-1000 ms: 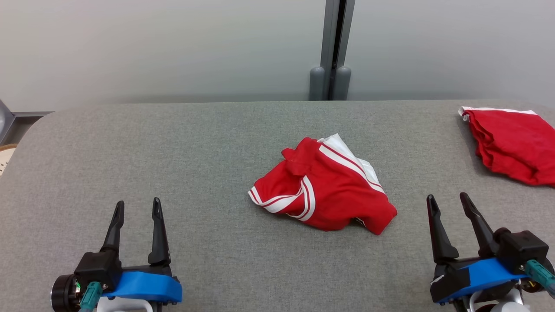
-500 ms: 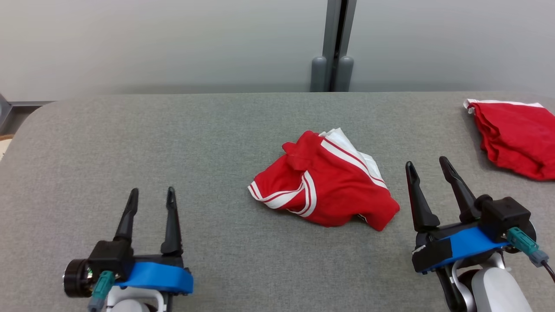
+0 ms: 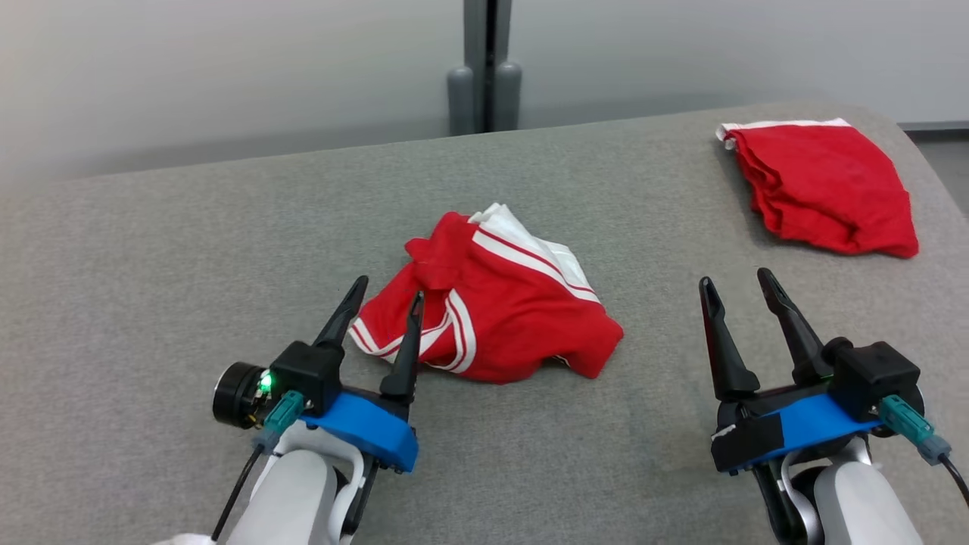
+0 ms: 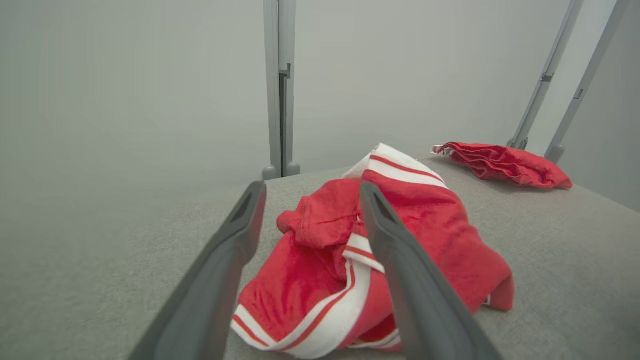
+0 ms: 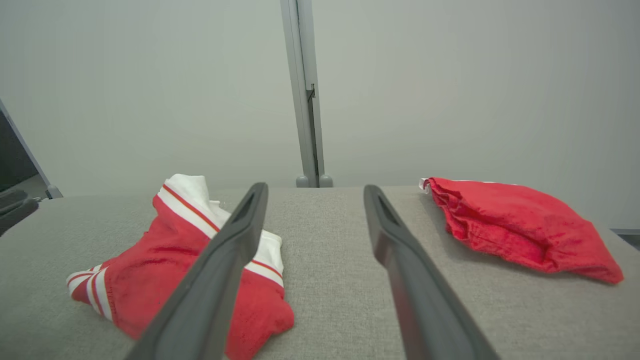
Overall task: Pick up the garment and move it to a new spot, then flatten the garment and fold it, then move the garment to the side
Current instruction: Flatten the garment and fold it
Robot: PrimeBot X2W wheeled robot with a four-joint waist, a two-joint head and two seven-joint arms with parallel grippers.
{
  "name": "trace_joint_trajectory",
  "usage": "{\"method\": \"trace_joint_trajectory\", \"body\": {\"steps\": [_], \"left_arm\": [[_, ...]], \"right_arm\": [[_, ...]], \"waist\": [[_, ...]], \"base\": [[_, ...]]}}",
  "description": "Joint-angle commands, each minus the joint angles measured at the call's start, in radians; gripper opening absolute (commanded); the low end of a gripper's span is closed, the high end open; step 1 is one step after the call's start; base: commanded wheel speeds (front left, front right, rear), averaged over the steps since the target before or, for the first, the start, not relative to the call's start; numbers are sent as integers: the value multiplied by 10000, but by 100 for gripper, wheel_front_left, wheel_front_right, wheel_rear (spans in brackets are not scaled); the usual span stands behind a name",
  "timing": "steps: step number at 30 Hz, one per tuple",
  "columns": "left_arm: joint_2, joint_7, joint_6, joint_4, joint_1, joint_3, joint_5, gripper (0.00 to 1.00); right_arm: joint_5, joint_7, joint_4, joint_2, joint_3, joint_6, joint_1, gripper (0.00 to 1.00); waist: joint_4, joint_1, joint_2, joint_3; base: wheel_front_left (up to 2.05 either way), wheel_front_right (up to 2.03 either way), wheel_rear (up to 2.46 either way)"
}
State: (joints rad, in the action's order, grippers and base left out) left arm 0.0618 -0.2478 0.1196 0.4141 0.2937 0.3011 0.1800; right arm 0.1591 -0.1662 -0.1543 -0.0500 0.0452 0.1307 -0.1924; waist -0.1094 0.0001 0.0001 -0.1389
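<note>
While the garment (image 3: 492, 310) lies crumpled mid-way across the counter (image 3: 151, 265) in the head view, the left claw (image 3: 390, 288) gapes at its striped hem, and the right claw (image 3: 734, 276) gapes well clear. Left wrist: soft, light cloth (it will sag), so pinch the bunched fold ahead. Right wrist: garment lower left, untouched

You get soft, even, bright light; faint shadows edge the garment (image 3: 515, 318), and wrist views blur the near fingers (image 4: 210, 300).

No legible text, labels or numbers anywhere.
</note>
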Motion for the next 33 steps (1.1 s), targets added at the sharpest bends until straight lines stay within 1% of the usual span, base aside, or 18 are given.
{"method": "trace_joint_trajectory", "body": {"steps": [1,5,7,12,17,20,26,27,28,29,33], "left_arm": [[72,55,47,199,338,127,102,100],[281,507,124,997,1013,705,376,100],[411,713,126,1270,1304,1141,634,100],[995,1287,103,1913,1841,2108,1309,100],[1387,1583,104,2535,2083,2575,1591,100],[1423,1746,104,2930,2061,2784,1661,100],[1239,1804,105,3414,2099,3170,1798,100],[1208,1832,105,3496,2117,3209,1811,75],[1185,1816,105,3579,2151,3241,1839,40],[1185,1790,105,3665,2199,3272,1844,0],[1183,1276,101,3840,2542,3177,1914,0]], "right_arm": [[44,-60,-44,-10,40,1,-130,100],[141,-198,-125,-9,51,1,-256,100],[213,-264,-171,-10,33,1,-310,100],[319,-448,-328,-9,-11,1,-400,100],[411,-609,-507,-10,-76,1,-533,100],[452,-676,-626,-10,-91,1,-533,100],[492,-765,-747,-9,-128,1,-610,100],[488,-777,-755,-9,-134,1,-634,100],[479,-786,-761,-10,-139,1,-657,100],[468,-787,-761,-10,-138,1,-677,100],[431,-815,-708,-9,-168,1,-709,100]], "waist": [[-197,-1,-1,-53],[-673,-1,-1,-343],[-884,-1,-1,-494],[-1262,-1,-1,-837],[-1491,-1,-1,-1020],[-1549,-1,-1,-1048],[-1577,-1,-1,-1055],[-1577,-1,-1,-1048],[-1575,-1,-1,-1038],[-1575,-1,-1,-1028],[-1580,-1,-1,-979]], "base": [[0,0,0],[0,0,0],[0,0,0],[0,0,0],[0,0,0],[0,0,0],[0,0,0],[0,0,0],[0,0,0],[0,0,0],[0,0,0]]}}
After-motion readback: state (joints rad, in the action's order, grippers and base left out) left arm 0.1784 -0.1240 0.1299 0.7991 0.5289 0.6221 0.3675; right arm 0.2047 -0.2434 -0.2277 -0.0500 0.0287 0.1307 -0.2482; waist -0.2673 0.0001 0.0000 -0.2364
